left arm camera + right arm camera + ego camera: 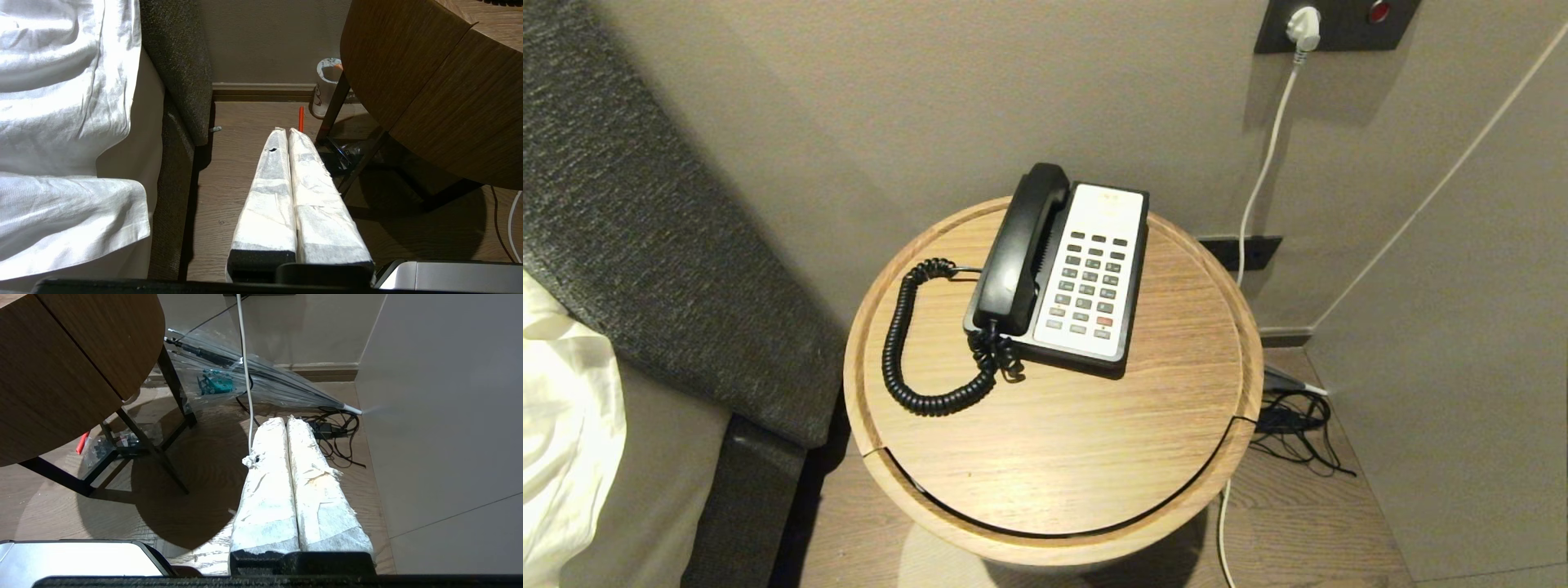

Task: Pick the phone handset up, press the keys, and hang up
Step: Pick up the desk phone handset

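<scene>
At centre of the head view, on the round worktop [1054, 441]: phone handset [1019, 249] cradled, long axis toward upper right, nearer the left gripper [286, 132]; right gripper [286, 421] likewise low, fingers clenched, empty.

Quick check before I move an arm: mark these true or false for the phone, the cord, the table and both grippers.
1. The handset lies on its cradle on the phone. True.
2. The cord hangs off the table. False: it loops on the tabletop.
3. The left gripper is shut, low beside the table. True.
4. The right gripper holds the handset. False: it is shut on nothing, near the floor.
</scene>
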Controlling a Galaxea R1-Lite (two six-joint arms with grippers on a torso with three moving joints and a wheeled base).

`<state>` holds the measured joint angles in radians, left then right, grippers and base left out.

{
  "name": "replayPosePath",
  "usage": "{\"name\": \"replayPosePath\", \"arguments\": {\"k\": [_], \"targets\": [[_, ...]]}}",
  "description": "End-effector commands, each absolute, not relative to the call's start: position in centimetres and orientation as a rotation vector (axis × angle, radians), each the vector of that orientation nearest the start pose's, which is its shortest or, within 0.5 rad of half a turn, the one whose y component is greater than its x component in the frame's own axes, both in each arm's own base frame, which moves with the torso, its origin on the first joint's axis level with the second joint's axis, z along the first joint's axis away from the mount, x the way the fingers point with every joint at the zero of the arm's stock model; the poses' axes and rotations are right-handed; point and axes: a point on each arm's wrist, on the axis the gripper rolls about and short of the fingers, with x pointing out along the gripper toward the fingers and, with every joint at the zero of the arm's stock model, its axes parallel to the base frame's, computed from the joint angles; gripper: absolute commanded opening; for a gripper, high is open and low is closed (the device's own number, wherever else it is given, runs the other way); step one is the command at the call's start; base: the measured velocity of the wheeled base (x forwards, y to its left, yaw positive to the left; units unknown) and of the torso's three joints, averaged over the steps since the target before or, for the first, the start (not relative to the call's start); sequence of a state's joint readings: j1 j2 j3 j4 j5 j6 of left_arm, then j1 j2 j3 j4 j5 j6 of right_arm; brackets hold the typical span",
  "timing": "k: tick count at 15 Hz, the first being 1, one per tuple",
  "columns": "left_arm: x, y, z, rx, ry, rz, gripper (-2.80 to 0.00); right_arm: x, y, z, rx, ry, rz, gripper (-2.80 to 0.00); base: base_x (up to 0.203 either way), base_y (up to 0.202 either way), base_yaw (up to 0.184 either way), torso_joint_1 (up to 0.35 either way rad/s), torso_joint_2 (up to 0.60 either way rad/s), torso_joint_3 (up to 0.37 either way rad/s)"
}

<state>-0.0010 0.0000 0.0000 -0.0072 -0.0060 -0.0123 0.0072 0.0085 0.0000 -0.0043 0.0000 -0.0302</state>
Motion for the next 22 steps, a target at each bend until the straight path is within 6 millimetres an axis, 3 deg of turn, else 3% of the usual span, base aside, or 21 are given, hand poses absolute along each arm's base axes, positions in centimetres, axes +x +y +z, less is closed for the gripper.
{"name": "replayPosePath", "arguments": {"k": [1,7,9,11,13,15,17,22], "targets": [[-2.3,0.0,7.6,-0.012,-0.006,-0.008,-2.80,-2.2,0.0,7.6,-0.031,0.004,0.008,-2.80,0.000,0.000,0.000,0.000,0.00,0.000],[-2.4,0.0,8.3,0.032,-0.030,-0.016,-2.80,-2.2,0.0,7.6,-0.031,0.004,0.008,-2.80,0.000,0.000,0.000,0.000,0.00,0.000],[-3.6,-0.1,12.4,0.043,-0.094,-0.052,-2.80,-2.2,0.0,7.6,-0.031,0.004,0.008,-2.80,0.000,0.000,0.000,0.000,0.00,0.000],[-5.0,-0.2,18.5,0.050,-0.118,-0.101,-2.80,-2.2,0.0,7.6,-0.031,0.004,0.008,-2.80,0.000,0.000,0.000,0.000,0.00,0.000],[-4.2,-0.3,24.3,0.047,-0.010,-0.148,-2.80,-2.2,0.0,7.6,-0.031,0.004,0.008,-2.80,0.000,0.000,0.000,0.000,0.00,0.000],[-0.8,-0.5,28.0,0.045,0.177,-0.218,-2.80,-2.2,0.0,7.6,-0.031,0.004,0.008,-2.80,0.000,0.000,0.000,0.000,0.00,0.000],[3.6,-0.7,30.2,0.046,0.303,-0.295,-2.80,-2.2,0.0,7.6,-0.031,0.004,0.008,-2.80,0.000,0.000,0.000,0.000,0.00,0.000],[14.5,-2.4,35.1,0.039,0.396,-0.458,-2.80,-2.2,0.0,7.6,-0.031,0.004,0.008,-2.80,0.000,0.000,0.000,0.000,0.00,0.000]]}}
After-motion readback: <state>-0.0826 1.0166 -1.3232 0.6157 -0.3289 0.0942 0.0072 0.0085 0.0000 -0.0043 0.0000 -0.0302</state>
